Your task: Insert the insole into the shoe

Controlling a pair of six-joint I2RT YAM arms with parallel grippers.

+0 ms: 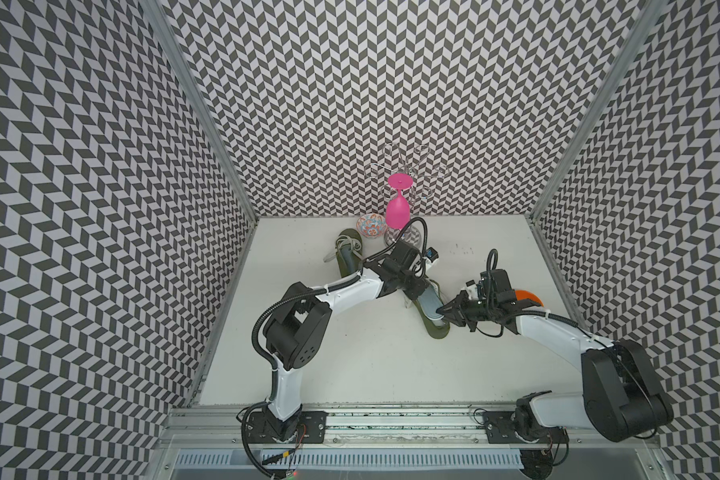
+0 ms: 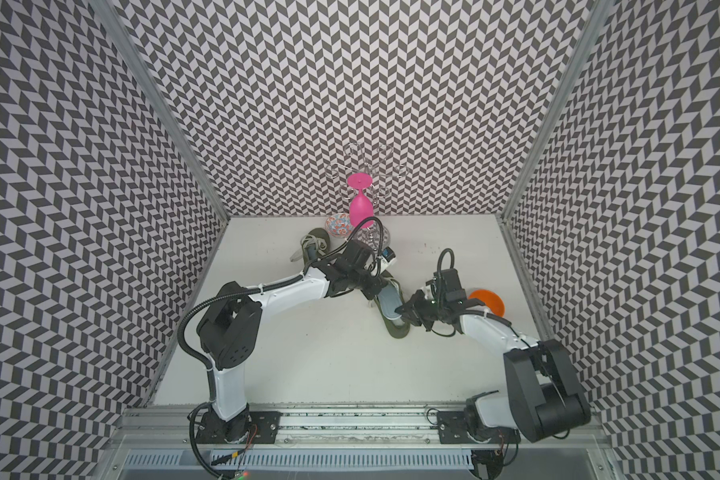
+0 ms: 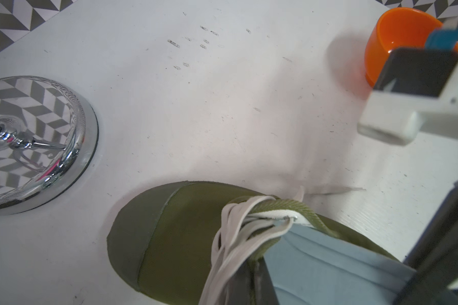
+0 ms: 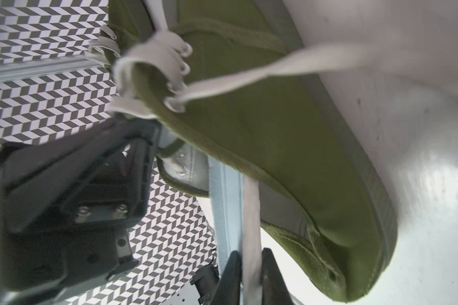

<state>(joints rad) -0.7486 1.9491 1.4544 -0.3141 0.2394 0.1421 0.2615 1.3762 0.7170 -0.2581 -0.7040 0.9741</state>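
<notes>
Two grippers are engaged on one shoe, an olive green one. It lies on the table near the orange cup, on the cup's side toward the table's middle, with its heel nearer the cup than its toe.

Step in hand, as judged: seating the insole, front end in, rear end not yet down.

Findings:
- **Insole:** In the left wrist view the blue-grey insole passes beneath the tongue and the laces. Its rear end stands clear above the heel.
- **Right gripper:** The right gripper reaches in from the cup's side. Its fingers are drawn nearly together, one on each face of that rear end, pinching it.
- **Left gripper:** The left gripper is closed at the laced part of the shoe, the part farther from the cup. Whether it grips lace or tongue cannot be told.

Next move, as judged: the right gripper pushes the insole forward and down, away from the cup, until the rear end drops inside the heel wall. The left gripper needs to hold the opening wide and the shoe steady.

Risk noted: the insole may buckle, or the shoe may slide.
</notes>
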